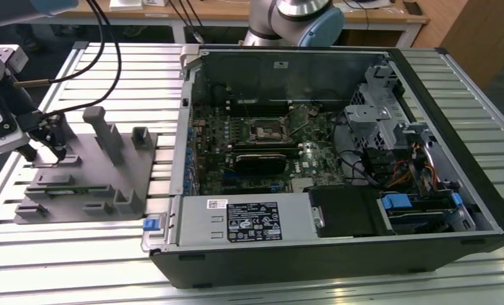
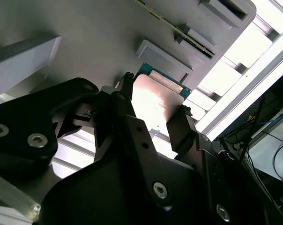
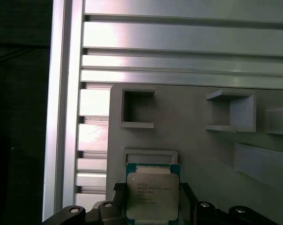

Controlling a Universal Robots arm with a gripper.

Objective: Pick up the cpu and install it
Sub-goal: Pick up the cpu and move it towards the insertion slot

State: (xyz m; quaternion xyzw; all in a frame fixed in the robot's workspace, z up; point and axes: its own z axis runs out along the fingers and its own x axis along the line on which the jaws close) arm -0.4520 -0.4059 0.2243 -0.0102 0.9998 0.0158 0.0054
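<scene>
So, gripper state: the gripper (image 1: 45, 151) is closed on the cpu (image 3: 152, 196), one jaw against each of two opposite edges, as both wrist views show.
Cpu place: between the jaws, low over the grey holder plate (image 1: 86, 181) and just beside a shallow framed pocket (image 3: 150, 152). It hangs clear of the plate.
Thin hold: the jaws bear only on the chip's thin rim, so a small tilt or jolt could let it pivot or drop out.
Snag risk: a raised block (image 1: 106, 133) stands close beside the gripper. A sideways move while this low could knock the chip against it and skew it in the jaws.
Far target: the socket (image 1: 264, 130) lies well away from the gripper, inside the open computer case (image 1: 337, 264) on the worktop (image 1: 133, 82). A skewed chip would meet the socket crooked and could bend its contacts.
Crowding: the case's near wall stands between gripper and socket, so a low path could strike it.
</scene>
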